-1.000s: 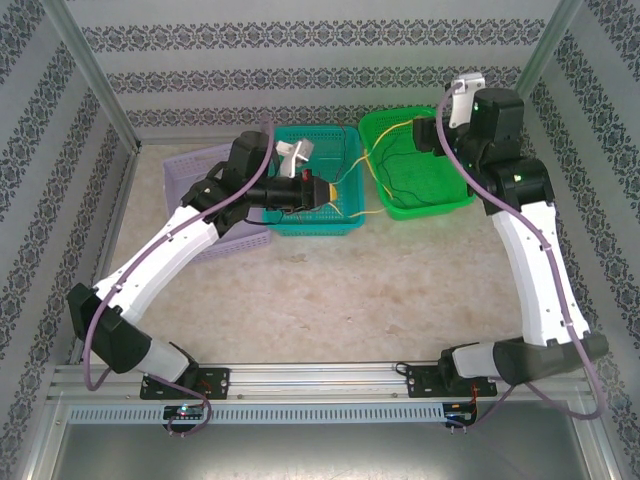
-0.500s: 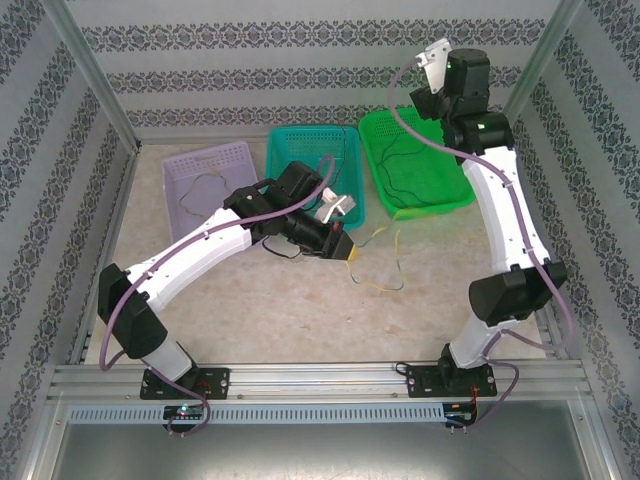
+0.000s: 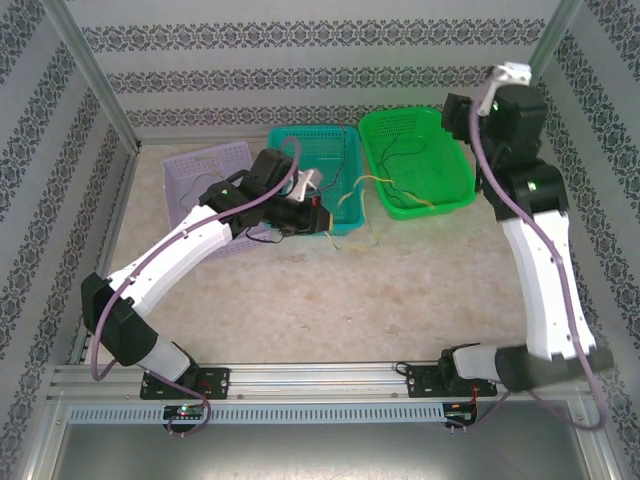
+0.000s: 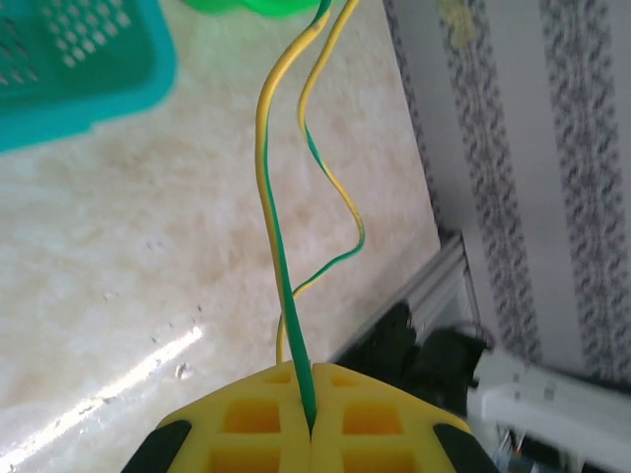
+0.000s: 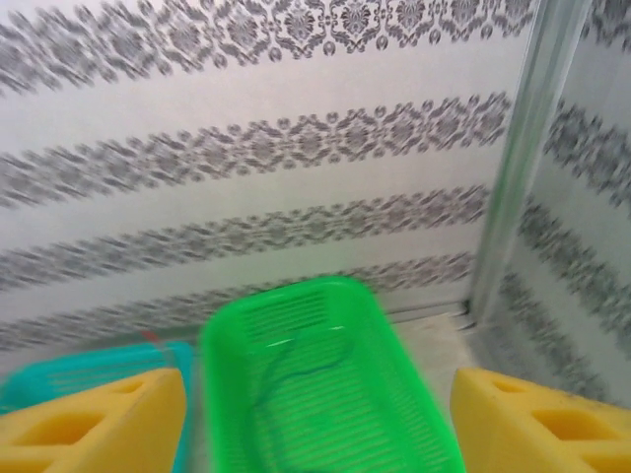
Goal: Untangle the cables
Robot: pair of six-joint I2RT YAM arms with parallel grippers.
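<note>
My left gripper [image 3: 322, 214] hovers at the front edge of the teal basket [image 3: 345, 150], shut on a yellow-green cable [image 3: 368, 182]. That cable runs from the gripper to the green basket [image 3: 455, 180], and a loose loop of it hangs over the table. In the left wrist view the yellow pads [image 4: 246, 434] of my left gripper [image 4: 312, 429] pinch the cable [image 4: 284, 296]. A thin dark cable [image 3: 400, 165] lies in the green basket. My right gripper [image 3: 453, 112] is raised above the back of that basket, open and holding nothing. In the right wrist view my right gripper [image 5: 317, 399] looks down on the dark cable [image 5: 296, 360].
A purple basket [image 3: 205, 162] stands at the back left, behind the left arm. All three baskets line the patterned back wall. Metal frame posts [image 5: 518, 168] stand at the corners. Bare table stretches from the baskets to the arm bases.
My left gripper has pulled back from the table's middle to the teal basket's front edge, taking the yellow-green cable with it. The right arm has swung right, its jaws slightly narrower.
</note>
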